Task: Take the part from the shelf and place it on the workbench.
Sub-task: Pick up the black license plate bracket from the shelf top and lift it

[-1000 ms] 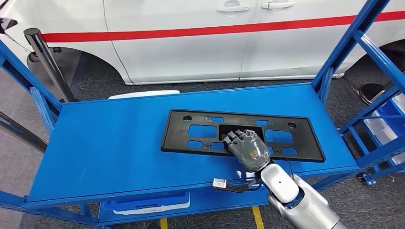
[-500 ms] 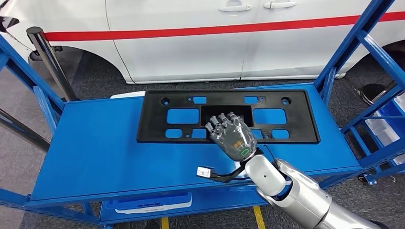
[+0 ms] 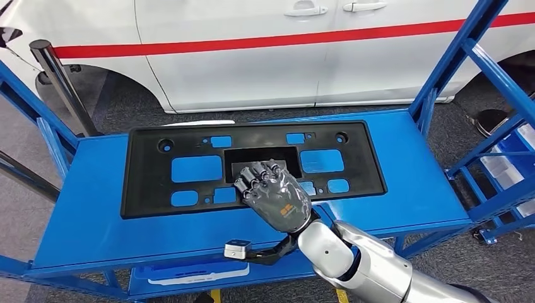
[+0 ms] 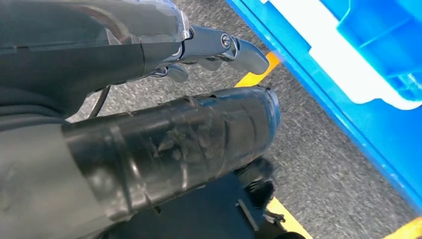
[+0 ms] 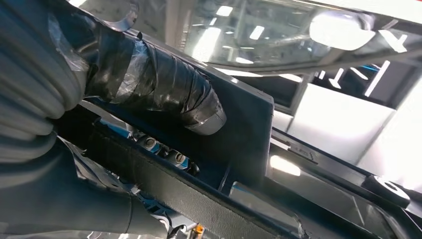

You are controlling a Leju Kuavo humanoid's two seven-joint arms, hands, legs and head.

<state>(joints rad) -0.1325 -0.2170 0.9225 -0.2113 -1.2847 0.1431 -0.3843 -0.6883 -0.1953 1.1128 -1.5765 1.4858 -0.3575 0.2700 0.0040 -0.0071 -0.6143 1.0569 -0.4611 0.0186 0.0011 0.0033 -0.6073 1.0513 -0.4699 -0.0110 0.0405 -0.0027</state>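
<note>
Right hand (image 3: 272, 192) gripping, fingers (image 3: 255, 175) curled; left hand (image 4: 149, 129) empty, fingers apart.

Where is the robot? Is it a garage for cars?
Probably a car workshop or factory. A white car with a red stripe stands behind a blue metal shelf, and the robot's right hand holds a black plastic car part.

White car (image 3: 252, 57) beyond blue rack, red stripe (image 3: 284, 41) along its side, two door handles (image 3: 334, 9) near top edge. Dark wheel arch at left. Metal post (image 3: 60, 85) standing left of car on grey floor (image 3: 126, 104). White-and-blue bin (image 3: 192, 270) on lower level. Clear bins (image 3: 508, 167) in neighbouring rack at right. Yellow floor line (image 4: 256, 74) on grey carpet.
</note>
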